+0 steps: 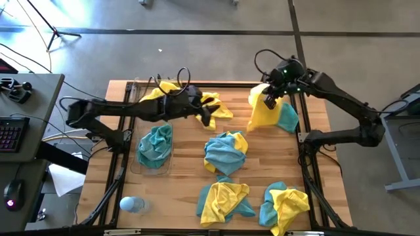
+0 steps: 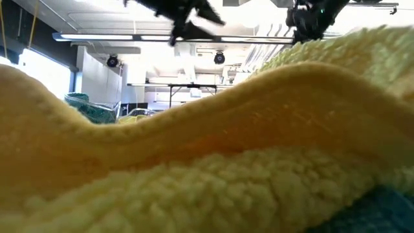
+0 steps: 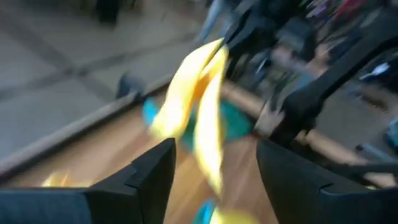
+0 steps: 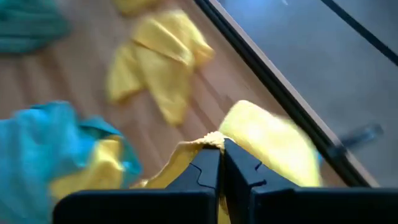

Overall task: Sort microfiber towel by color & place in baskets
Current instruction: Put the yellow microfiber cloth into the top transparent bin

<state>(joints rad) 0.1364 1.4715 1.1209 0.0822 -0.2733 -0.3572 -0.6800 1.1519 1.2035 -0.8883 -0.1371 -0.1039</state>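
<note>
The high view is evenly lit and fairly sharp; the wooden counter (image 1: 190,164) shows soft, short shadows under the arms, and a pale glare streaks the grey floor at the top left. The low view is strongly backlit (ceiling strip lights burn out to white); a yellow towel (image 2: 213,175) fills the lens, its nearest pile soft and out of focus. The left wrist view is heavily smeared by motion blur; only the left hand (image 3: 214,168) keeps firm edges. The right wrist view is blurred too, though the right hand (image 4: 221,165) stays crisp; light there is bright and flat.
</note>
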